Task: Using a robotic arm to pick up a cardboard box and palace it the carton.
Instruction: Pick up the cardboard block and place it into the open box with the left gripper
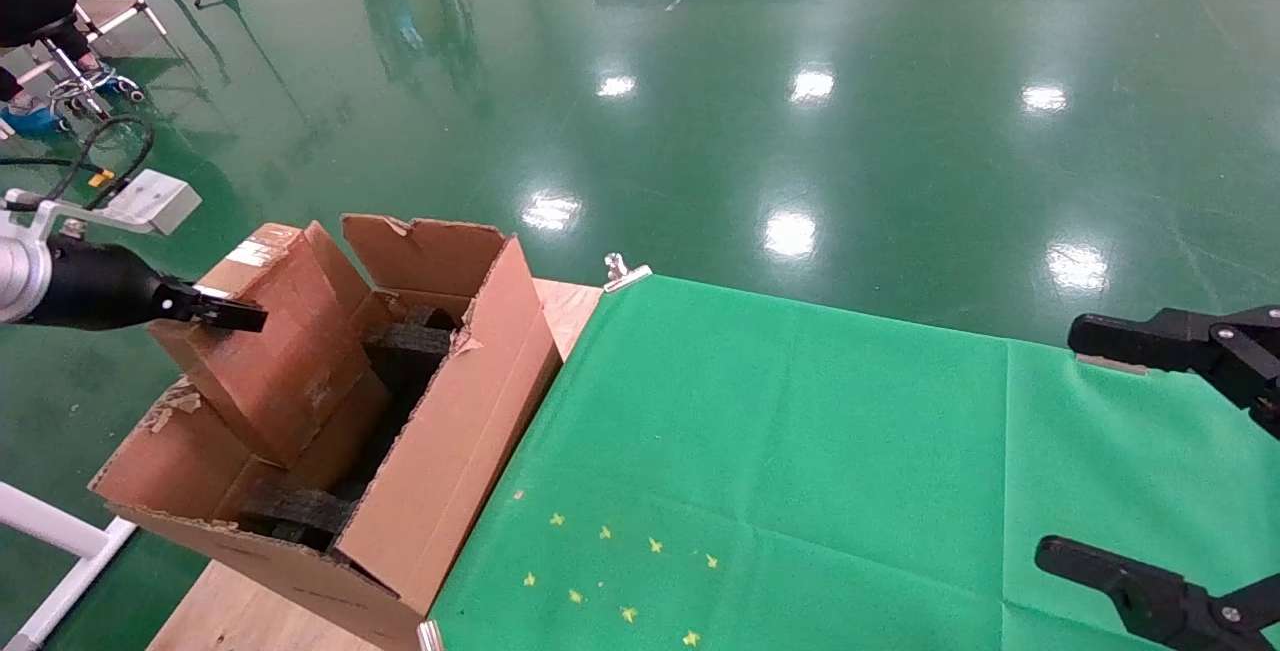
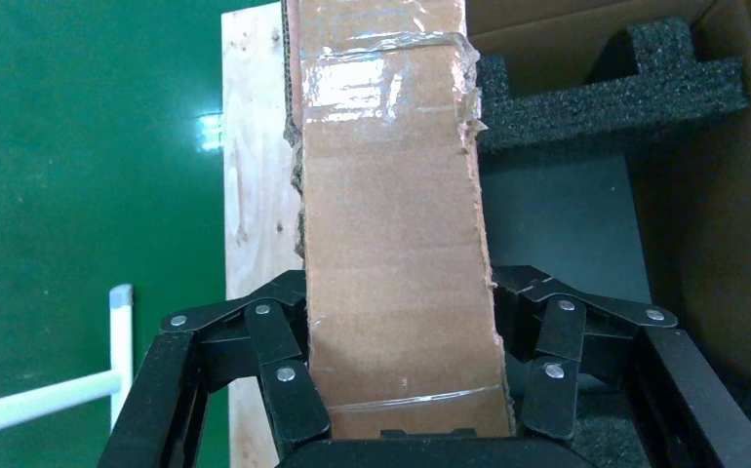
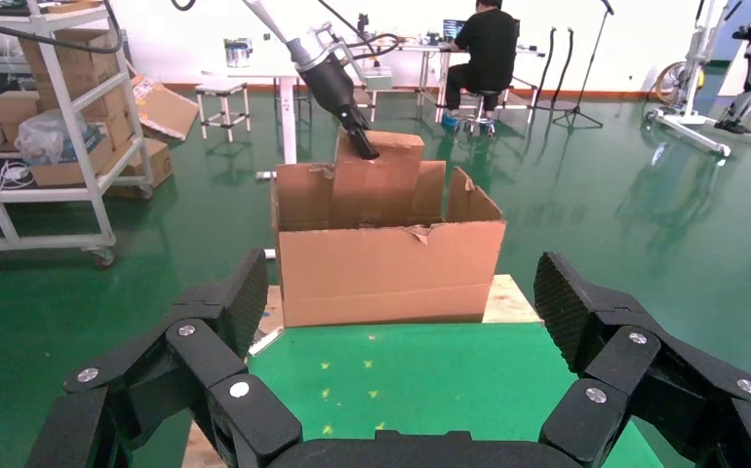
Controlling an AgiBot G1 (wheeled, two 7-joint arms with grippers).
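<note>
Gripping one cardboard box [image 1: 265, 351] over one carton [image 1: 450, 451], left hand [image 1: 215, 311] clamped, right hand [image 1: 1160, 451] apart.

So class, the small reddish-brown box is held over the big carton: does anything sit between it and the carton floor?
Yes. Black foam pieces lie inside the large brown corrugated carton, right beside and below the small reddish-brown cardboard box held by the left gripper; they may block it.

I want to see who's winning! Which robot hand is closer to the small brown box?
Left. The left gripper is clamped on the cardboard box, holding it in the carton. The right gripper hangs open over the green cloth, far away.
</note>
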